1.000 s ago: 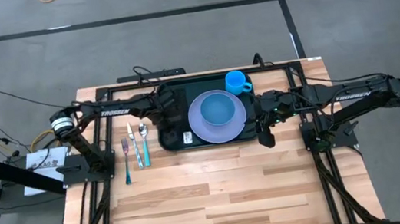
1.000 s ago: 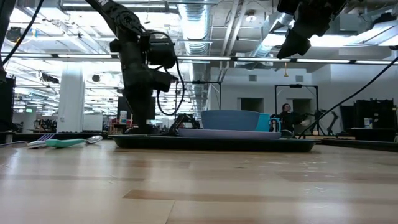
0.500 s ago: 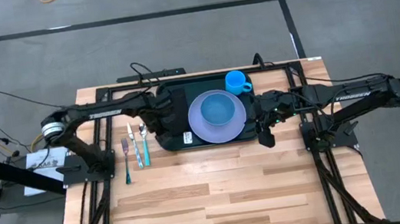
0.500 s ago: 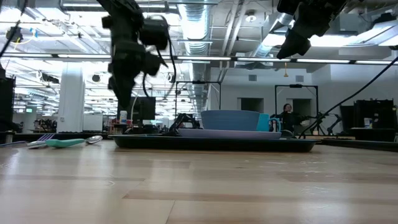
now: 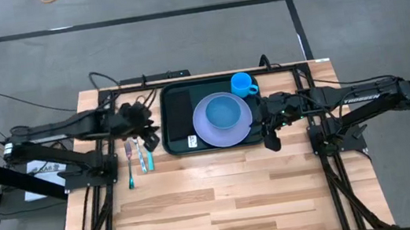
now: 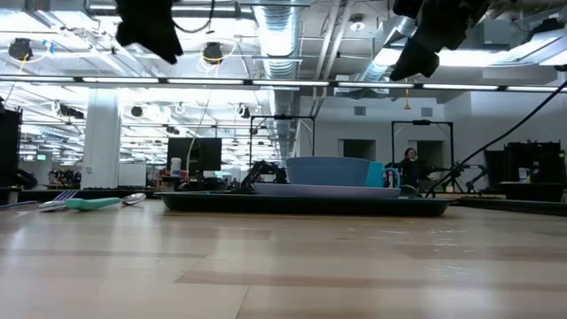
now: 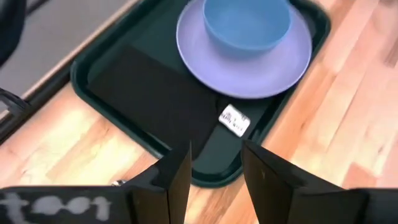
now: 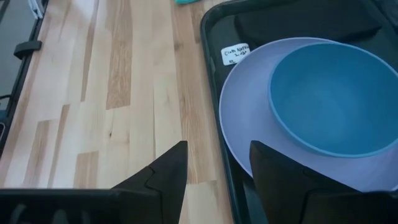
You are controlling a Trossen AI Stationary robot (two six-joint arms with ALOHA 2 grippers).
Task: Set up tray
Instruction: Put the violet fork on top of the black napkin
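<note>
Two tools hang empty beside the tray, which lies at the counter's far edge carrying napkin, plate, bowl and cup. Left tool, fingers narrowly parted, hovers over the cutlery just left of the tray; right tool, likewise parted, waits at the tray's right rim. Cutlery looks next: the left tool must drop onto one piece.

A small white rectangular label with dark handwriting sits on the large dark green-black plastic tray, just ahead of the left pincer, touching the lavender round plate's edge; its words are too small to read. Nothing else is legible.
</note>
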